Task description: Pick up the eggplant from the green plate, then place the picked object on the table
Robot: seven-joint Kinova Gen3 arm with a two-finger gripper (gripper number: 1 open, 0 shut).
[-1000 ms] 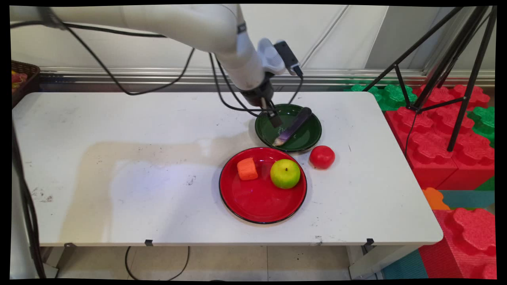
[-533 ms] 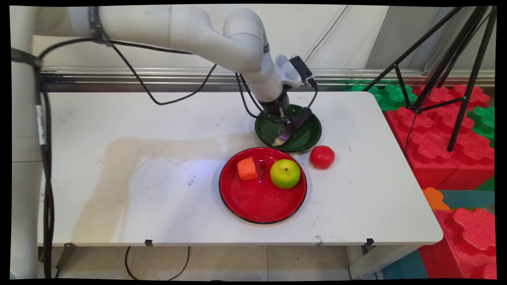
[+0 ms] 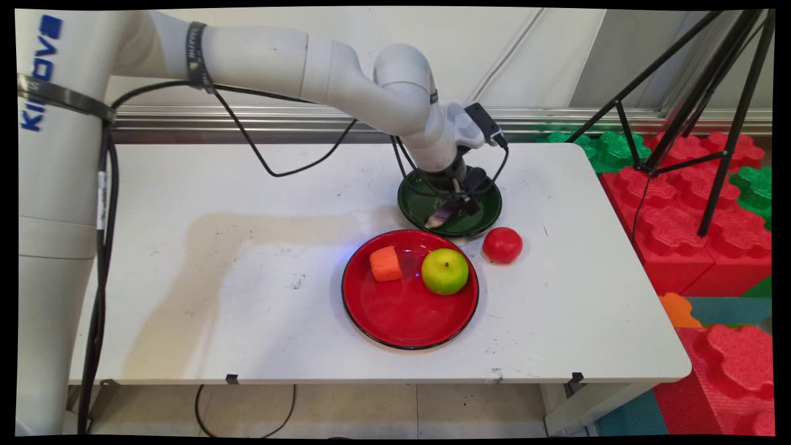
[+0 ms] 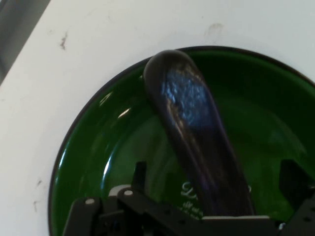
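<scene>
A: Where is the end effector (image 3: 458, 196)?

B: It hangs low over the green plate (image 3: 485, 213), at the far middle of the table (image 3: 247, 204). The hand view shows its two fingers (image 4: 139, 176) spread wide, one on each side of the dark purple eggplant (image 4: 197, 128), neither visibly touching it. So it straddles the eggplant rather than pinching it.

A: And the eggplant itself?

B: It lies inside the green plate (image 4: 98, 147), slanted across the dish, with its rounded end resting up by the rim and its pale stem end (image 3: 434, 220) toward the near edge. The sloping wall of the plate seems to keep it propped at that angle.

A: What else is around?

B: Just in front sits a red plate (image 3: 395, 315) carrying an orange carrot chunk (image 3: 385, 264) and a green apple (image 3: 444, 271), the two apart from one another. A red tomato (image 3: 502, 245) stands on the bare table just beside both plates, touching neither as far as one can tell.
</scene>
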